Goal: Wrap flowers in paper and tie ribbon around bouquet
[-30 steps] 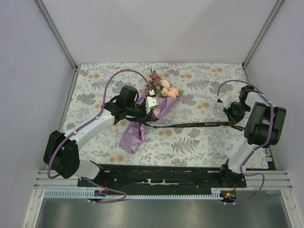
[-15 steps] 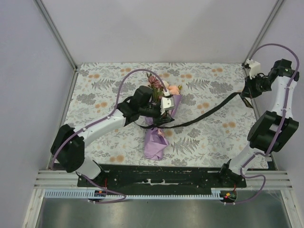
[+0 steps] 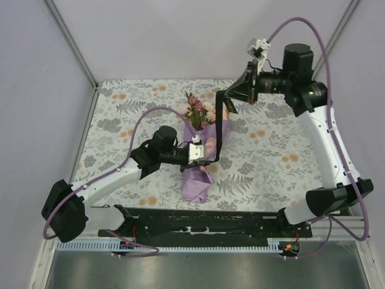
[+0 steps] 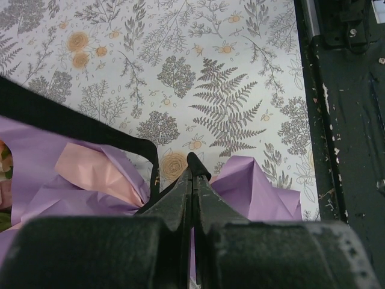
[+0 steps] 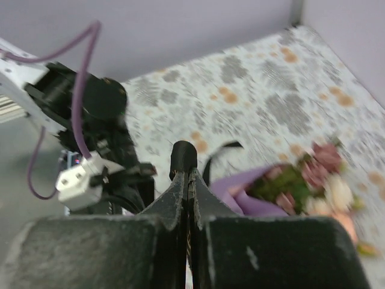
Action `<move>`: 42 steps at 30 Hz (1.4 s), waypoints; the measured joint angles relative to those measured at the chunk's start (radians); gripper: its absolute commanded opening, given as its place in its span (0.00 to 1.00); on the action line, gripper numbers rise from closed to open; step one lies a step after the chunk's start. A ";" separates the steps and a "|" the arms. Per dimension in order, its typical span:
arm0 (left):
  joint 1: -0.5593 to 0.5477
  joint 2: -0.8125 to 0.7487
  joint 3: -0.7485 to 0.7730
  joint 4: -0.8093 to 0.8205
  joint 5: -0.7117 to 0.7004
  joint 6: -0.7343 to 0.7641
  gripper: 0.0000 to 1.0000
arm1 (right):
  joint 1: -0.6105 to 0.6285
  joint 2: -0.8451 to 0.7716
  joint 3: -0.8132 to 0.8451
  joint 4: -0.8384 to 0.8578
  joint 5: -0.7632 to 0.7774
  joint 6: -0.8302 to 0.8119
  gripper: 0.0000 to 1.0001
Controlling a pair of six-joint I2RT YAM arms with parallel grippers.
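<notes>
The bouquet (image 3: 201, 158) lies mid-table, its lilac-purple paper (image 3: 197, 183) cone pointing toward the arms. The pink and mauve flowers (image 3: 198, 113) stick out of the far end. My left gripper (image 3: 208, 159) sits at the cone's waist, shut on the black ribbon (image 3: 219, 126). The ribbon rises from there to my right gripper (image 3: 231, 100), raised above the blooms and shut on the other end. In the left wrist view the left gripper (image 4: 192, 173) pinches a ribbon (image 4: 66, 120) fold beside the paper (image 4: 264, 186). In the right wrist view the right gripper (image 5: 189, 174) nips the ribbon (image 5: 183, 155), with the flowers (image 5: 313, 177) below.
A floral-print tablecloth (image 3: 264, 156) covers the table. Purple cables (image 3: 283, 27) loop off both arms. The black base rail (image 3: 204, 220) runs along the near edge, and grey walls (image 3: 36, 90) with metal posts close in the sides.
My right arm swung from the right edge up and left over the flowers, carrying its ribbon end, so the ribbon now runs steeply up across the bouquet. The left arm drew back slightly.
</notes>
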 measured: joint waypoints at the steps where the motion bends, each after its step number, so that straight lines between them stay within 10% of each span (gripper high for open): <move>1: 0.000 -0.012 -0.012 0.004 0.000 0.012 0.02 | 0.054 0.013 0.000 0.074 -0.004 0.066 0.00; 13: -0.003 -0.139 -0.103 0.032 -0.006 0.097 0.02 | 0.444 0.503 0.222 0.617 0.052 0.531 0.01; 17: -0.003 -0.159 -0.125 0.035 -0.013 0.105 0.02 | 0.504 0.655 0.264 0.650 0.075 0.567 0.58; 22: -0.003 -0.161 -0.140 0.055 -0.034 0.100 0.02 | 0.505 0.750 0.248 0.561 0.087 0.528 0.69; 34: 0.063 -0.100 -0.140 0.146 -0.047 0.056 0.02 | 0.227 0.262 -0.248 0.177 0.079 0.184 0.68; 42: 0.112 -0.047 -0.131 0.153 -0.035 0.056 0.02 | 0.303 0.082 -0.552 0.133 0.080 0.097 0.69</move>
